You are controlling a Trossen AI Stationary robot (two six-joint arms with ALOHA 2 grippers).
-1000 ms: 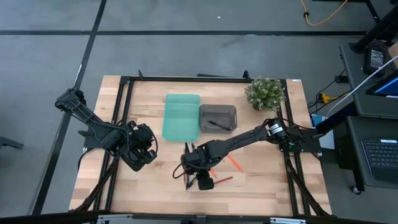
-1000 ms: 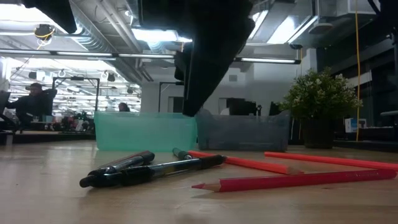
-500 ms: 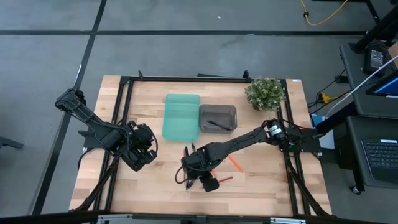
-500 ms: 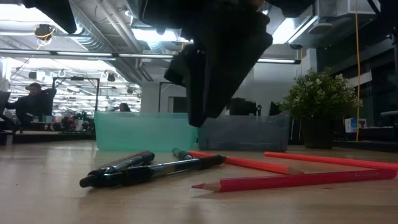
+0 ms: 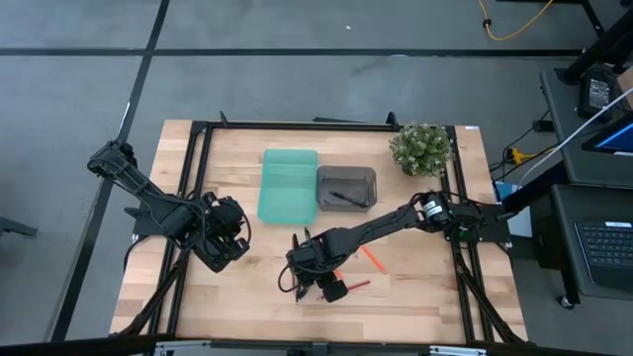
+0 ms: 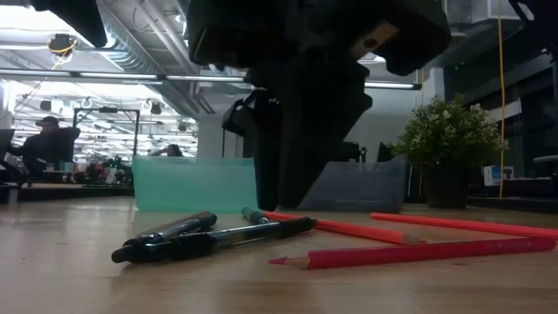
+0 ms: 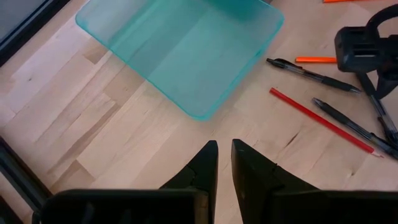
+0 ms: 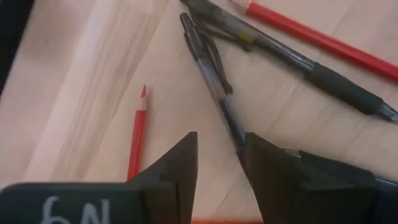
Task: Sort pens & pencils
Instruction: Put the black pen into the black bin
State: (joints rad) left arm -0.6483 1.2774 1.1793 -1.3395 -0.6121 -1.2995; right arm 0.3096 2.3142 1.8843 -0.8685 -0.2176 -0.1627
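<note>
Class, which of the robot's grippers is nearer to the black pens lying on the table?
Right. The right gripper hangs directly over the black pens, fingers open. The left gripper waits off to their left, beside the teal tray.

Open wood is found along the front edge of the surface [image 5: 198, 297] and at its left side. The middle back is occupied by the teal tray [image 5: 288, 184] and grey tray [image 5: 346, 188], touching; the plant [image 5: 420, 148] blocks the back right corner. Loose pens and pencils [image 6: 218, 237] obstruct the front centre, under the right claw [image 5: 318, 282].
</note>
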